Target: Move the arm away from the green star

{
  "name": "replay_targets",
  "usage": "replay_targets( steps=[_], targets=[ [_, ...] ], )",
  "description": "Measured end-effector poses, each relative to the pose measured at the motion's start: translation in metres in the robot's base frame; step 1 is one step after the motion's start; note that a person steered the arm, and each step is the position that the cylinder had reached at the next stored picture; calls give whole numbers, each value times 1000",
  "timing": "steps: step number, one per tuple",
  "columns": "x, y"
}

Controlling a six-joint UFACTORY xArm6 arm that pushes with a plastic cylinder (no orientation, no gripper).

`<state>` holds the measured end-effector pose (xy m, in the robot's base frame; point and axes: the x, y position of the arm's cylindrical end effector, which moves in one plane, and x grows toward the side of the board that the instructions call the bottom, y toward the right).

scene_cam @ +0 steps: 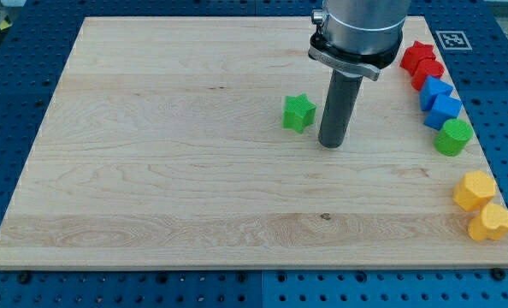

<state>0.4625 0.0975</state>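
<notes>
Rod-ended, with no jaws to spread or pinch, the arm came down from the view's top, and my tip [333, 144] rested on the board [168, 171] just to the view's right of the green star [298, 112], a narrow gap showing between them. That star sat a little right of the board's centre, in its upper half, alone on bare wood.

Every other block lay well apart from it, strung along the right edge. Nearest the top was a red star [417, 55] with another red block [428, 72] touching it below. Under those came two blue blocks [434, 91] [446, 109], close together, then a green block [453, 137] with a rounded outline. Lower, after a gap, sat a yellow block [475, 189] and, at the board's lower right corner, a yellow heart [492, 222] just beside it.

A blue pegboard table [32, 34] surrounded the board.
</notes>
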Motion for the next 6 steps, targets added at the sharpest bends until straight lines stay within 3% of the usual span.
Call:
replay_targets(
  steps=[6],
  targets=[
    [36, 101]
  ],
)
